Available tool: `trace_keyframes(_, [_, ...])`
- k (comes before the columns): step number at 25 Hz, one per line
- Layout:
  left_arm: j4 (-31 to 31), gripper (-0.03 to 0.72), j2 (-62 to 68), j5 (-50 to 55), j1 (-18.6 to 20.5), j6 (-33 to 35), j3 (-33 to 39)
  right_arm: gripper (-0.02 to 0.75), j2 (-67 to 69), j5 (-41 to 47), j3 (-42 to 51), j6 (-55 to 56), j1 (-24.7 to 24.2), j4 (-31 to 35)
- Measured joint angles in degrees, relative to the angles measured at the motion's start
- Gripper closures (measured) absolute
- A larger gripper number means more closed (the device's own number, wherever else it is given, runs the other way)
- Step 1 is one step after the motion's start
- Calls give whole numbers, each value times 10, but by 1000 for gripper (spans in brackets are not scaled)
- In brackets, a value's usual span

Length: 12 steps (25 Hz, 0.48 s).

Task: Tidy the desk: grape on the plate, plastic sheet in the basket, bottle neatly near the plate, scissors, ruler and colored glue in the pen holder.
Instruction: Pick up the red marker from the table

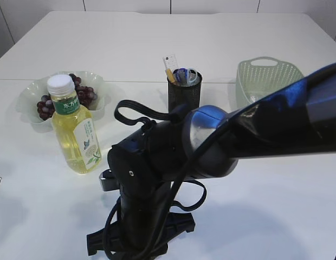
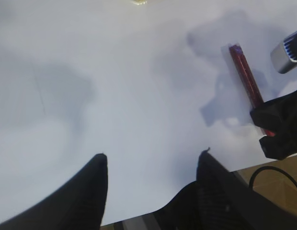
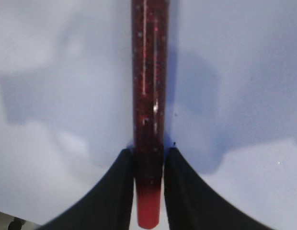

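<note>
The colored glue, a red glitter tube, lies on the white table, and my right gripper is shut on its lower end, both fingers pressed to its sides. The left wrist view shows the same colored glue with the right gripper's fingers on it. My left gripper hangs open over bare table. Grapes lie on the pale green plate. The bottle of yellow drink stands upright beside the plate. Scissors and ruler stand in the black mesh pen holder. The plastic sheet is out of view.
A green basket stands at the back right. My right arm reaches across the front of the table and hides its own gripper in the exterior view. The table's front edge lies just below the left gripper.
</note>
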Motion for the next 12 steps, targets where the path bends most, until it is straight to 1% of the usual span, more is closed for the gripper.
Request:
trace_keyframes(4, [1, 256, 0, 0, 0, 0, 0, 598, 1, -1, 0, 0, 0, -1])
trace_keyframes(9, [2, 256, 0, 0, 0, 0, 0, 603, 1, -1, 0, -3, 0, -3])
trace_keyframes(12, [2, 256, 0, 0, 0, 0, 0, 603, -2, 2, 0, -30, 0, -3])
